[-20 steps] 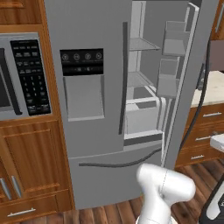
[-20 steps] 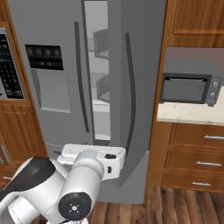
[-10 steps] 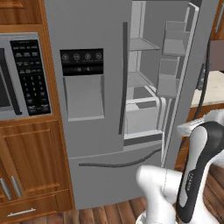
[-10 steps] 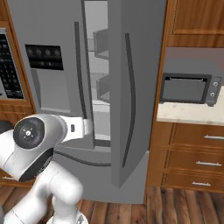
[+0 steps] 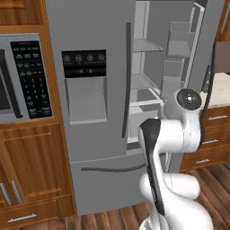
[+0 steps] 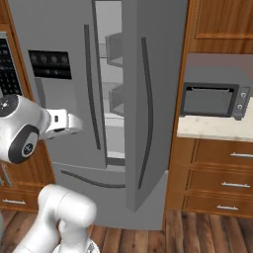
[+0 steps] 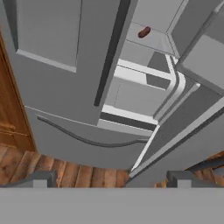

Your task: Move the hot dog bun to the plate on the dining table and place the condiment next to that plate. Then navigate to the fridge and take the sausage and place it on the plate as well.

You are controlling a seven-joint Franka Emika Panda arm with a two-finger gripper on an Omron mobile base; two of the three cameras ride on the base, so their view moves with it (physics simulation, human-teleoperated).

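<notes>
Hand view, nearest to you: gripper [image 7: 111, 178] with its two dark fingertips spread wide apart, nothing between them, hanging over the wood floor [image 7: 65, 173] in front of the fridge [image 7: 57, 65]. Past that you get the fridge's lower drawer with its curved handle [image 7: 87, 139], then the right door [image 7: 192, 127] swung open. Inside, white shelves and bins. Sausage [image 7: 144, 32] lies far back on an upper shelf [image 7: 153, 39], small and reddish-brown, well apart from the gripper. Right base view: toaster oven [image 6: 210, 99] sits on the tabletop [image 6: 212, 129] beside the fridge.
</notes>
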